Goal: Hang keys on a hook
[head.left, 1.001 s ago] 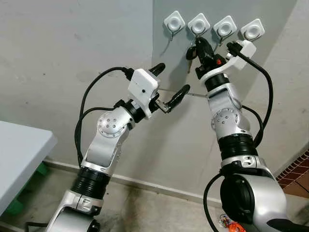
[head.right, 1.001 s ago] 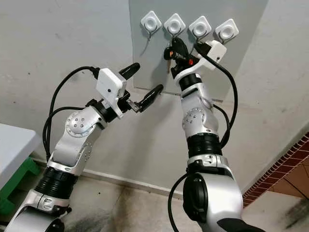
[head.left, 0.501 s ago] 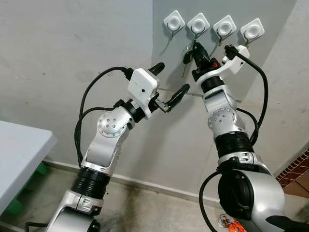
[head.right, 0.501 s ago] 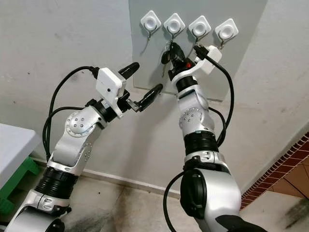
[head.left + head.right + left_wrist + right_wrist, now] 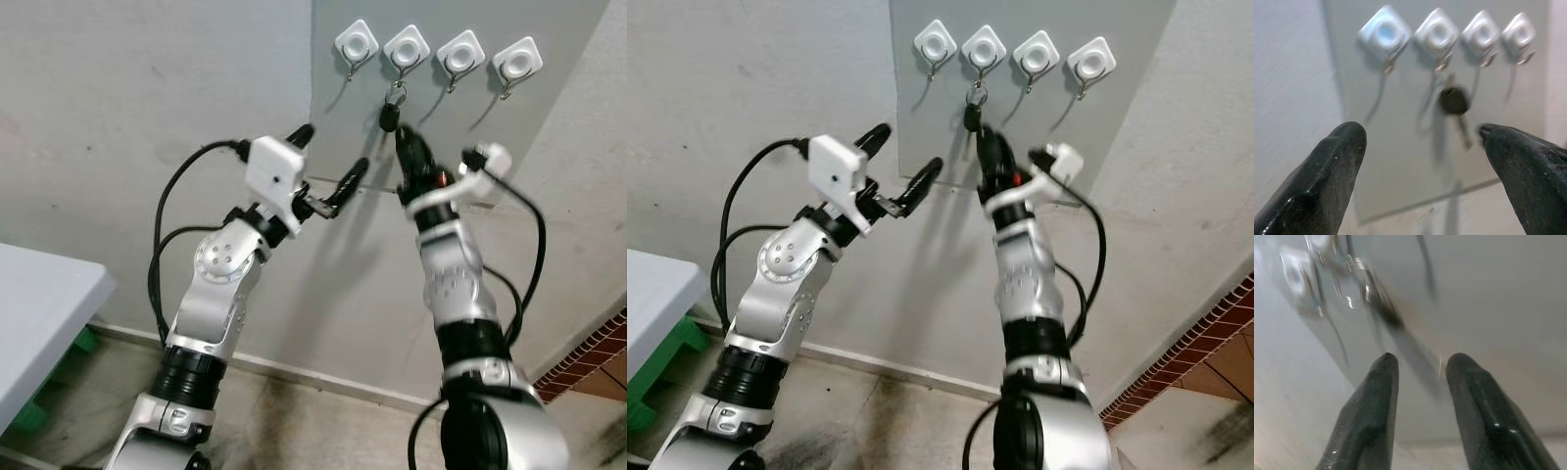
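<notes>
The keys (image 5: 390,116) hang on the second hook (image 5: 406,46) from the left, on the wall. The right gripper (image 5: 1420,367) sits just below them, jaws a little apart, holding nothing. The left gripper (image 5: 1420,142) has its jaws spread wide.

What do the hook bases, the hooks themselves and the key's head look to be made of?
Hook bases: glossy white moulded plastic by the look, with rounded square shapes and a soft sheen. Hooks: thin bright metal wire, probably steel. Key hanging on the second hook: dark matte head, likely plastic or rubber cover; the blade is too blurred to judge.
</notes>
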### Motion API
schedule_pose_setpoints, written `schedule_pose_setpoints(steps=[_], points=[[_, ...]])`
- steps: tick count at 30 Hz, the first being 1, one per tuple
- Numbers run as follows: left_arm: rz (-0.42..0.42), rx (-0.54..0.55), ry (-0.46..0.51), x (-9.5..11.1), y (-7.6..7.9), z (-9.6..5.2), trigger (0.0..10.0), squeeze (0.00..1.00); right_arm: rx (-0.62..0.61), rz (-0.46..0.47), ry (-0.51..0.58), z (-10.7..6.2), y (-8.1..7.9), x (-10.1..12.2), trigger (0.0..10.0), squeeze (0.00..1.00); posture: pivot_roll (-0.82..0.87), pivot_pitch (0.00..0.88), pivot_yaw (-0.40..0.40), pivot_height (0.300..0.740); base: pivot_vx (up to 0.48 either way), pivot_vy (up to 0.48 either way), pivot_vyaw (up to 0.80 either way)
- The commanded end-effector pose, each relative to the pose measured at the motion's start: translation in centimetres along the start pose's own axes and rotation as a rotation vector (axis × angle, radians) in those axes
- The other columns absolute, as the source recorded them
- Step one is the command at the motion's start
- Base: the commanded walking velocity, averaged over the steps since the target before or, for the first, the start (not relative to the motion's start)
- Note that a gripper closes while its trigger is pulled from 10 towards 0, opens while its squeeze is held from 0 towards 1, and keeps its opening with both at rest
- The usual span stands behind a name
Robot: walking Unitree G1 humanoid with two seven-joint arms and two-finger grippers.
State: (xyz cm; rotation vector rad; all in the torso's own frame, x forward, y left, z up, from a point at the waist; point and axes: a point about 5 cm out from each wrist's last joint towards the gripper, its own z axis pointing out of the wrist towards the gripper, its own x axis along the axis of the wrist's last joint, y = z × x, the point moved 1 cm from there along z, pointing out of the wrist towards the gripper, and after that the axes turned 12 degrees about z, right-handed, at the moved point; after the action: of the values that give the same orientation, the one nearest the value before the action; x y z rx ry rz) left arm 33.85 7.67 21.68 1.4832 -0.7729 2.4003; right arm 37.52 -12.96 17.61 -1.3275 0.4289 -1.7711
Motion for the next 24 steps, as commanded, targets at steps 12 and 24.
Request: schedule_pose_setpoints(steps=[12, 24], points=[[-0.105, 0.253, -0.398, -10.6, -1.5, -7.7, 10.0, 0.0, -0.221, -0.257, -0.183, -7.6, 6.3, -3.2, 10.0, 1.0, -0.05, 0.0, -0.01, 0.74, 0.0, 0.0, 0.0], [-0.126, 0.281, -0.79, -17.5, 1.4, -14.9, 10.0, 0.0, -0.517, -0.429, -0.544, -17.1, 11.8, -7.2, 10.0, 0.0, -0.05, 0.0, 0.003, 0.74, 0.0, 0.0, 0.0]])
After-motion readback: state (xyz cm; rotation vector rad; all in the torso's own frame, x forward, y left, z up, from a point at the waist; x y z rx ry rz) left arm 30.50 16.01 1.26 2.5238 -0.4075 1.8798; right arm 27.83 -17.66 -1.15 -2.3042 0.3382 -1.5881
